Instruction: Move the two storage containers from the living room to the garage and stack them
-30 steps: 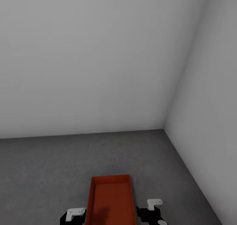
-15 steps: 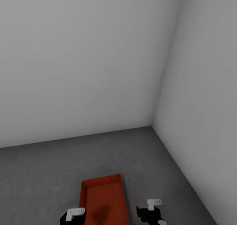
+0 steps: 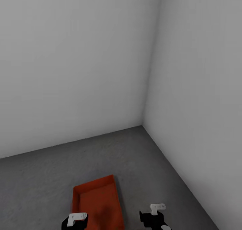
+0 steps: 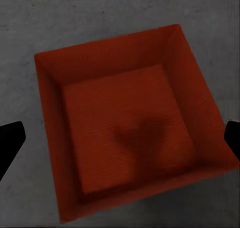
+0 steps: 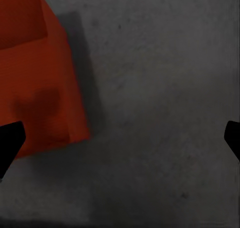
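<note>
Our left pincer [image 4: 120, 138] hangs over the open storage container [image 4: 127, 138], its 2 dark fingertips [image 4: 10, 140] spread wide apart and holding nothing; the bin's ribbed bottom lies directly beneath the gap, with the arm's shadow falling across it. We judge that the bin sits here because this is its drop spot: it rests flat on the dark concrete floor [image 3: 141, 162] of the garage, open side up, ready to take a second bin on top. Our right pincer [image 5: 120, 133] is likewise spread and empty, pointing straight down at bare concrete, with the orange-red bin just beside one fingertip and not touching it.

From the head view, both wrists [image 3: 76, 219] sit low and close to our trunk, the left one over the near end of the container [image 3: 97, 206], the right one clear of it to the side. Beyond the bin, the floor runs to a corner where 2 plain pale grey walls [image 3: 74, 71] meet. We see 1 container only, so we reckon half the job remains.
</note>
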Available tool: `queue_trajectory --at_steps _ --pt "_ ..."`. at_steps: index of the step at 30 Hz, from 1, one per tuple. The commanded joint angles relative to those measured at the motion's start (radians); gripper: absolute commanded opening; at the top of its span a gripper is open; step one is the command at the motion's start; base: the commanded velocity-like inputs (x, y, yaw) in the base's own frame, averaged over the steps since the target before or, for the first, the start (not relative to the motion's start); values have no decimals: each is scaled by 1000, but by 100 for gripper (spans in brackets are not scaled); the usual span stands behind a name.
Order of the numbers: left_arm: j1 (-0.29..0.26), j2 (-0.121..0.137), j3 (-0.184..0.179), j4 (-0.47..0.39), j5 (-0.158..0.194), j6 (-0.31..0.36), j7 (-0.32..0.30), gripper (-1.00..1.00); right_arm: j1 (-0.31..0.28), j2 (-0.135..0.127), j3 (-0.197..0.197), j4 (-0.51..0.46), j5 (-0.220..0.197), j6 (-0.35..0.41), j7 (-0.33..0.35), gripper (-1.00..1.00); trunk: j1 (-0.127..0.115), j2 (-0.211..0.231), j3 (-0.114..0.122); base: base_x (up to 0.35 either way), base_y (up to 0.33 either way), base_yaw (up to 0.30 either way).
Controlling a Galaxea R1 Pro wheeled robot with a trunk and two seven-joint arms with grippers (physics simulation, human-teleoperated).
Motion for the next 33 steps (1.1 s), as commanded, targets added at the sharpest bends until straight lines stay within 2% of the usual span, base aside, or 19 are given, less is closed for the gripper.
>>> queue_trajectory --at_steps 1,18,33 --pt "0 0 4 0 0 -3 -2 100 -1 0 1 1 0 -3 -2 100 -1 -1 0 -300 0 -266" --pt "0 0 4 1 0 -3 -3 100 -1 0 1 1 1 -4 -1 100 -1 -1 7 -295 0 -266" --pt "0 0 4 1 0 -3 -3 100 -1 0 1 1 0 -4 -1 100 -1 -1 14 -57 0 -266"
